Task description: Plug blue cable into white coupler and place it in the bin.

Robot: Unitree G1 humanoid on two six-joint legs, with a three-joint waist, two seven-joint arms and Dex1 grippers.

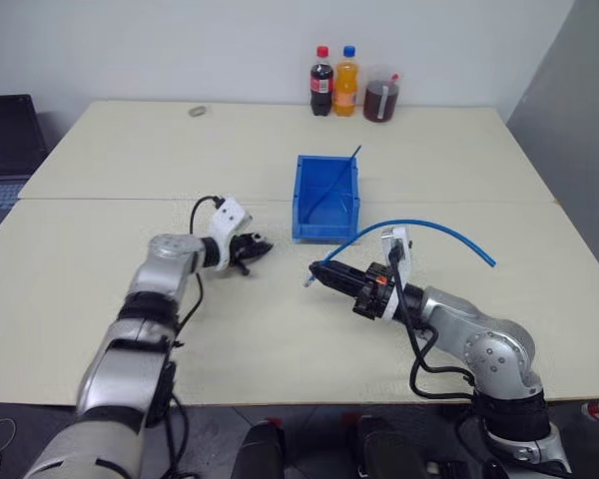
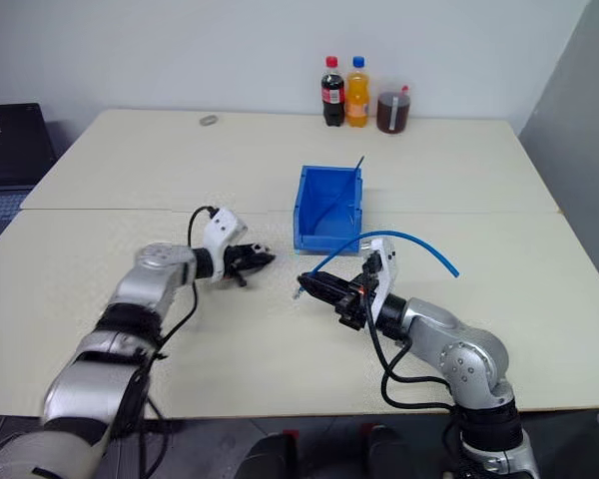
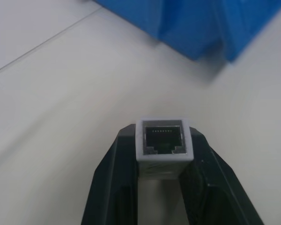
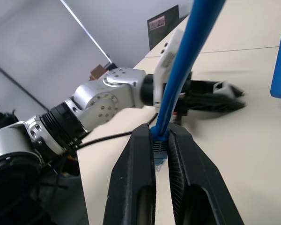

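The white coupler (image 3: 164, 142) sits pinched in the left tool (image 1: 252, 248), socket facing out, above the tabletop (image 1: 100, 289). Facing it, well apart, the right tool (image 1: 324, 275) is clamped on the blue cable (image 1: 434, 230) just behind its plug; the rest arcs away. The bin (image 1: 325, 200) waits beyond. Any tilt between plug and socket could jam the insertion, or twist the coupler out.
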